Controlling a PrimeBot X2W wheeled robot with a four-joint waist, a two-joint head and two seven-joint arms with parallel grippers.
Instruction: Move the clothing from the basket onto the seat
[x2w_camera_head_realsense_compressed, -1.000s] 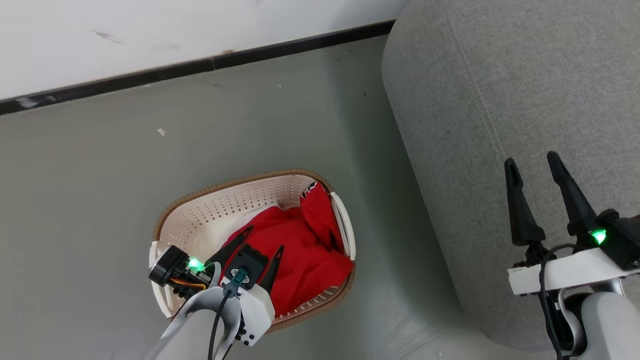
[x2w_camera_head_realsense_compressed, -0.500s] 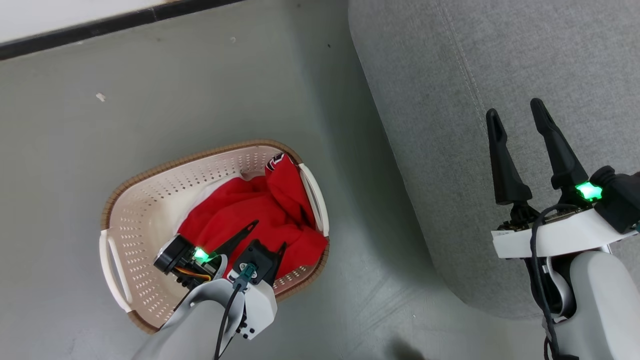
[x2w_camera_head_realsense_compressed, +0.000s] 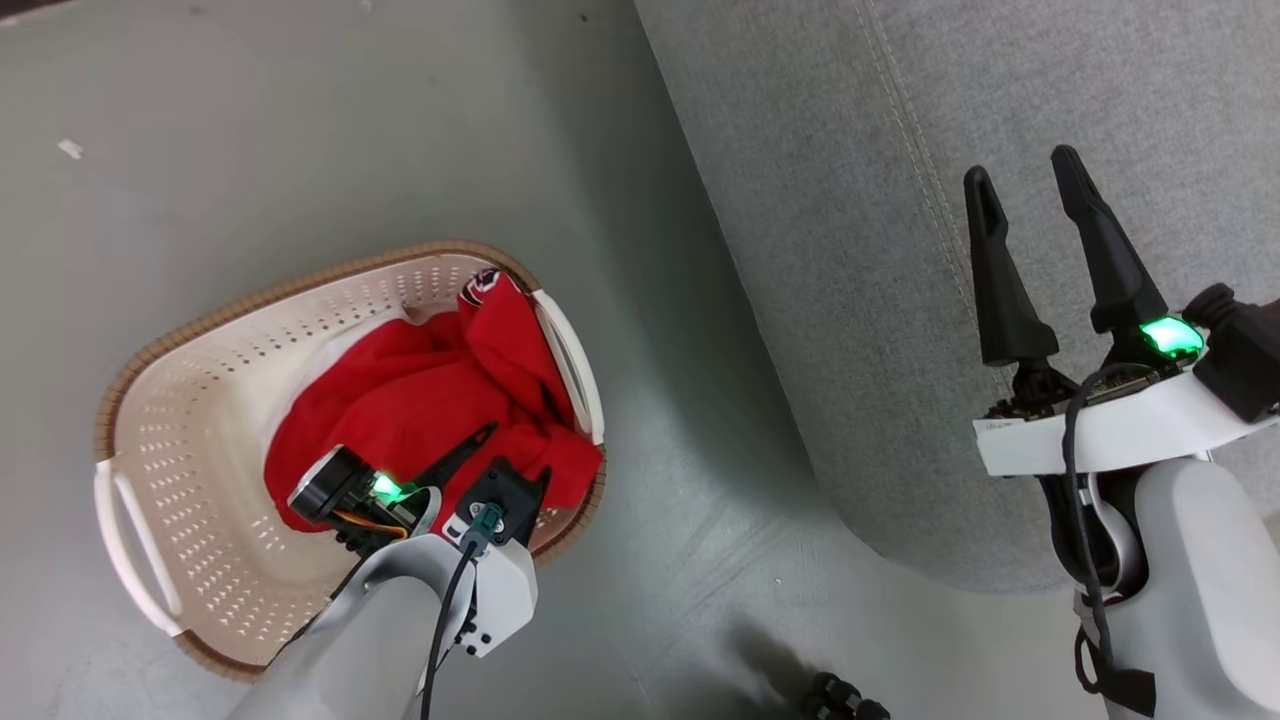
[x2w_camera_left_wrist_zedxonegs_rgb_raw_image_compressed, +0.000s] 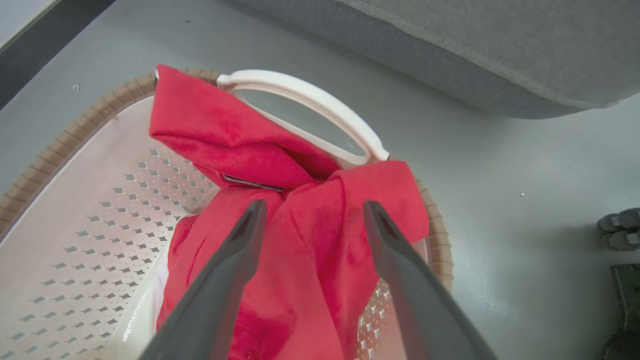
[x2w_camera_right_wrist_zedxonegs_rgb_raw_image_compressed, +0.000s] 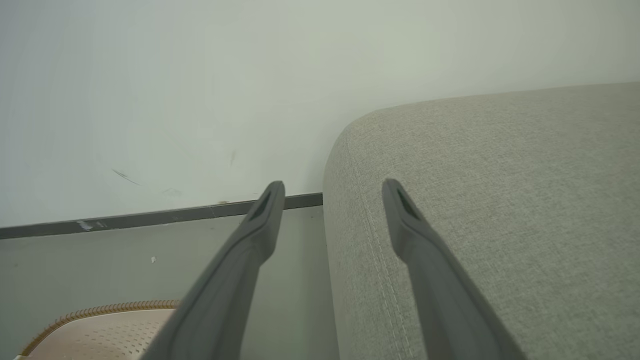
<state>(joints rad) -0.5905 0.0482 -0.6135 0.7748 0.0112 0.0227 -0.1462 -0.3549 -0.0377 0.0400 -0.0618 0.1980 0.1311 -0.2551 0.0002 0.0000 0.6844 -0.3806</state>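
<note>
Grey floor (x2w_camera_head_realsense_compressed: 300, 150); basket (x2w_camera_head_realsense_compressed: 200, 450) of red clothing (x2w_camera_head_realsense_compressed: 400, 390), its black lettering (x2w_camera_head_realsense_compressed: 486, 284) illegible.

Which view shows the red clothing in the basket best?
Left wrist view: bright red fabric clothing close, central, folds distinct. Head view: smaller, partly behind the left end effector. Right wrist view: corner of cream perforated plastic basket.

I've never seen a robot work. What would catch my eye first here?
The bright red clothing heaped in the cream basket on the floor grabs attention first, with the left end effector open over it. To the right looms the big grey seat, the right end effector open near its edge.
</note>
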